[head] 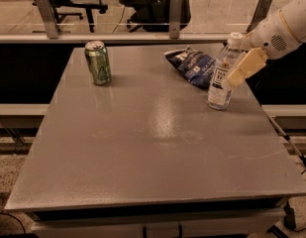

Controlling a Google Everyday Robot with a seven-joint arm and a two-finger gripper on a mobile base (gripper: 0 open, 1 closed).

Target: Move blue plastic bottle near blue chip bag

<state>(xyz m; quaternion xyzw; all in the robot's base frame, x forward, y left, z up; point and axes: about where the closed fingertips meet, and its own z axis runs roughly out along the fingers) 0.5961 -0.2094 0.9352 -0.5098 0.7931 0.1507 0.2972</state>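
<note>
The blue plastic bottle (221,79), clear with a white cap and a white label, stands on the grey table (152,148) near its right edge. The blue chip bag (193,64), crumpled dark-blue foil with white print, lies just left of and behind the bottle, a small gap apart. My gripper (244,66) comes in from the upper right on a white arm and sits against the bottle's upper right side, at neck height.
A green can (98,62) stands at the table's back left. A rail with metal posts (174,15) runs behind the table, with office chairs beyond. The table's right edge is close to the bottle.
</note>
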